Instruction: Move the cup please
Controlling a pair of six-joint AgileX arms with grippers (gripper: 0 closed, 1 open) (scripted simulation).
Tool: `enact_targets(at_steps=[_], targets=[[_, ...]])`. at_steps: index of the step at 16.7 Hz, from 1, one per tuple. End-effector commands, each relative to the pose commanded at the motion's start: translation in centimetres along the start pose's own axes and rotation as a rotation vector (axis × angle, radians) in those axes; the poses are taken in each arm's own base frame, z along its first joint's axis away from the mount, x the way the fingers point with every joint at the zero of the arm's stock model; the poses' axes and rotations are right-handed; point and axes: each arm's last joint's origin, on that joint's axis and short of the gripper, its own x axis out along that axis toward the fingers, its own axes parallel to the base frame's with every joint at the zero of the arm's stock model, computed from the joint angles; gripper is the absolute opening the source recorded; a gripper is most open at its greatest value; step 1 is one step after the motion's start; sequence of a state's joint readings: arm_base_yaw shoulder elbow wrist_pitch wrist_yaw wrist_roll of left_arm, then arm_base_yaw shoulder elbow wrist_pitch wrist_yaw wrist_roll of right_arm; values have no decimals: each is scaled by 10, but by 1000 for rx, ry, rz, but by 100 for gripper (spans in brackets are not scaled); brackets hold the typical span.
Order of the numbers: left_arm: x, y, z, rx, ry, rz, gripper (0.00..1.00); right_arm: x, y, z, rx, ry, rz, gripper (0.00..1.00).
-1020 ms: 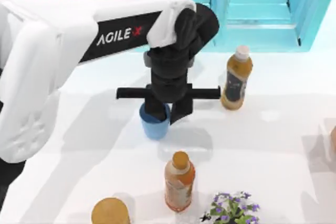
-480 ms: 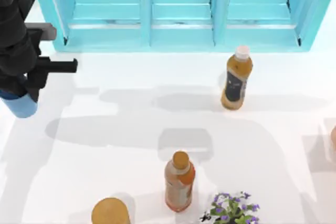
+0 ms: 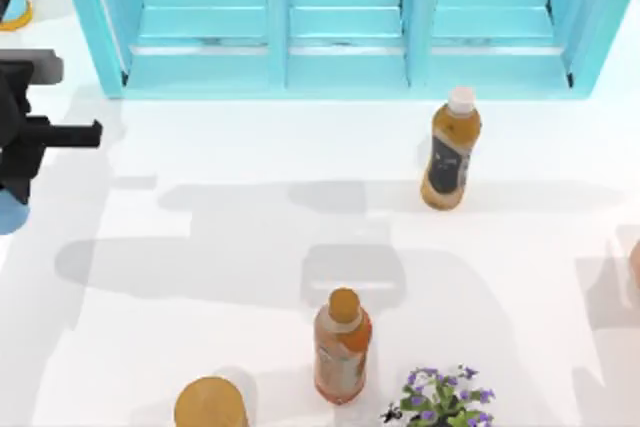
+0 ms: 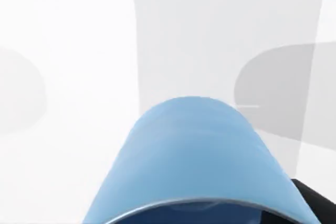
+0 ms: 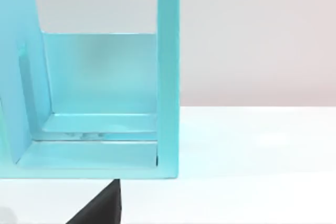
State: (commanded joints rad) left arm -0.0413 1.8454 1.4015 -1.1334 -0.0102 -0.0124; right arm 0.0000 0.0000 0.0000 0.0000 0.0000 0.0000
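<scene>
The cup (image 3: pixel 8 215) is a small blue tumbler at the far left edge of the top view, partly cut off by the frame. My left gripper (image 3: pixel 12 192) is black, reaches down from above and is shut on the cup's rim. In the left wrist view the cup (image 4: pixel 191 166) bulges up close over the white table, with one dark fingertip (image 4: pixel 315 205) beside it. A dark part of my right gripper (image 5: pixel 100 208) shows at the edge of the right wrist view, facing the cyan shelf (image 5: pixel 105 103).
A cyan shelf unit (image 3: pixel 340 37) runs along the back. A tea bottle (image 3: pixel 450 152) stands at mid right and an orange bottle (image 3: pixel 342 347) at the front. Near the front edge are an orange-tan round-topped container (image 3: pixel 210 405) and a flowering plant (image 3: pixel 440 402).
My left gripper has carried the cup from the table's middle to the far left edge, and the white arm has swung out of the top view.
</scene>
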Motion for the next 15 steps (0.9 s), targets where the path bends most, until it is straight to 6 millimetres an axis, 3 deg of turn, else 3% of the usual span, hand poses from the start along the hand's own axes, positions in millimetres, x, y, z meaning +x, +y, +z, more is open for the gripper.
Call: enact_targets(at_steps=[7,12,15], targets=[[57,9,0,-5,-7,-3,0,0,0,0,0,0,0,100],[63,10,-1,-4,-2,-3,0,0,0,0,0,0,0,100],[63,10,-1,-4,-2,-3,23,0,0,0,0,0,0,100]])
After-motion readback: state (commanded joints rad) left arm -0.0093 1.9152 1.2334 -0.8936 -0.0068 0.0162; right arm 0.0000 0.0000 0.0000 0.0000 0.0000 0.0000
